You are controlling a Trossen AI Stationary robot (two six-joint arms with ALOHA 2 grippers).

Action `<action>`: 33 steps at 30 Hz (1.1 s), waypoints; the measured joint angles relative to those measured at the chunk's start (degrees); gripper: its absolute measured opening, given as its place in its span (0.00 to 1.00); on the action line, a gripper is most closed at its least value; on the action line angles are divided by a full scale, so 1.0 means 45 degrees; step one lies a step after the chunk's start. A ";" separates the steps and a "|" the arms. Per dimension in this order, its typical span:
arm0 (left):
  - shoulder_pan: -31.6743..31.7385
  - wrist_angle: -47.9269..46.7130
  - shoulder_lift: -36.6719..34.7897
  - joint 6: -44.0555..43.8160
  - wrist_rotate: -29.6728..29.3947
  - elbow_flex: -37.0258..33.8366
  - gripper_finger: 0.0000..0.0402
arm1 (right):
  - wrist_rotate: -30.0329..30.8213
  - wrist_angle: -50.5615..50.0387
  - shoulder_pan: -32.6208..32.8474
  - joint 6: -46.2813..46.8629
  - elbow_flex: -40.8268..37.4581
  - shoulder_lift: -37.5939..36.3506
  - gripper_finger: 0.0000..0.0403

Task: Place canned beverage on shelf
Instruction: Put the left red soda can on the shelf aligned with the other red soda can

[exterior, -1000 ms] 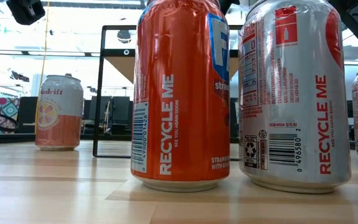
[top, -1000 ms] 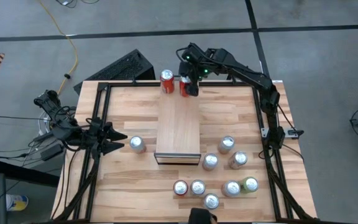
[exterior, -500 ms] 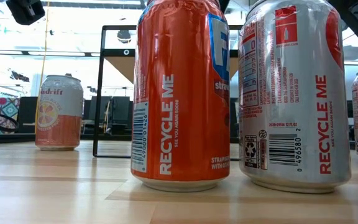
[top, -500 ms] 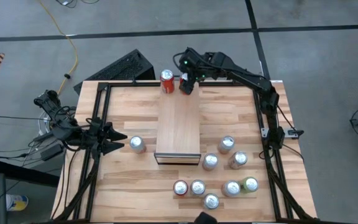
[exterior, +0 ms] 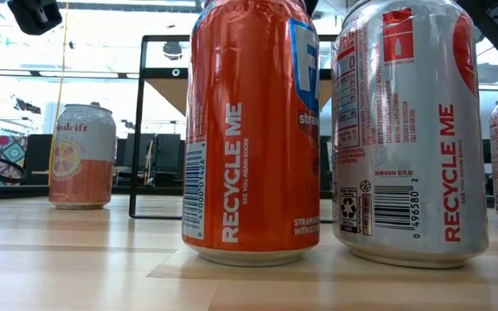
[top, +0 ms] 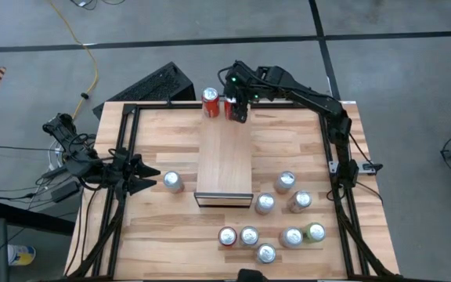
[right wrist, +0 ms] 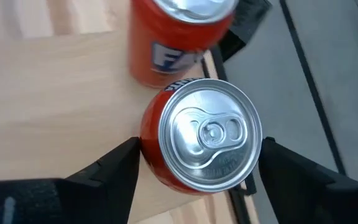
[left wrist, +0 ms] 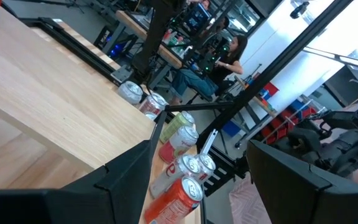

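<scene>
My right gripper [top: 236,108] is over the far end of the shelf [top: 224,160], its fingers pointing down on either side of a red can with a silver top [right wrist: 209,135]. An orange-red can [top: 210,102] stands upright just beside it and also shows in the right wrist view [right wrist: 166,43]. My left gripper [top: 146,178] is open and empty at the table's left side, next to a silver can [top: 172,182] standing on the tabletop. My right gripper has the red can between its two fingers, one fingertip [right wrist: 128,155] on the can's wall [right wrist: 149,149] and the other on the opposite side. The fingers come from above, pointing down. The can is upright; its bottom is hidden, so whether it rests on the wood cannot be told.
Several cans stand on the tabletop near the shelf's front right [top: 286,182] and along the near edge [top: 249,236]; two of them fill the low view [exterior: 249,130]. A black frame [top: 124,133] runs along the table's sides. A person sits in the room beyond [left wrist: 225,59].
My right arm's wrist has turned a little above the shelf's far end, staying at the red can. The can remains upright beside the orange-red can.
</scene>
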 joint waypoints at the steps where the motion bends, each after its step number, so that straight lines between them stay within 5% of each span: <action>1: 0.0002 -0.0027 0.0000 0.0000 0.0000 0.0000 0.63 | -0.0265 0.0016 -0.0042 -0.0505 0.0000 -0.0002 0.72; 11: 0.0003 -0.0238 0.0084 -0.0100 -0.0005 0.0000 0.63 | -0.1395 0.0458 -0.0467 -0.3431 0.0000 -0.0005 0.72; 20: 0.0003 -0.0263 0.0253 -0.0201 -0.0025 0.0000 0.63 | -0.2168 0.0474 -0.0764 -0.3756 0.0000 0.0000 0.73; 33: 0.0002 -0.0249 0.0248 -0.0238 -0.0058 0.0000 0.63 | -0.2231 0.0952 -0.0617 -0.4433 0.0000 0.0000 0.89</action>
